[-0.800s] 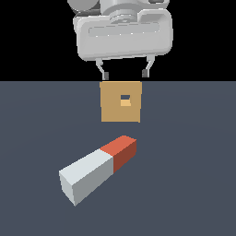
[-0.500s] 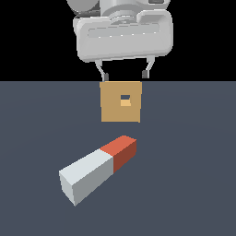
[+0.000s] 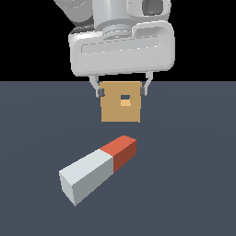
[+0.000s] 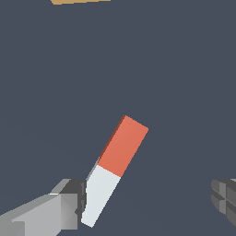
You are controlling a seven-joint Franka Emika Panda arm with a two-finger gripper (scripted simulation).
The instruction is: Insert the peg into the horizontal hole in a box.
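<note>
Peg first: we are seeing it lying flat on the dark grey floor in the near part of the scene, untouched by the arm. It is lying at an angle, its pale grey end pointing near and toward the exterior view's left, its red-orange end pointing far and toward the exterior view's right, toward the box.

We are seeing the tan box standing upright farther back, well apart from the peg, with the hole in the centre of its face, nothing in it.

Our gripper is hanging above the floor, its fingers spread wide and grasping nothing; in the exterior view the fingertips are showing at the box's upper corners. In the wrist view the peg is lying between the parted fingers, closer to one.
</note>
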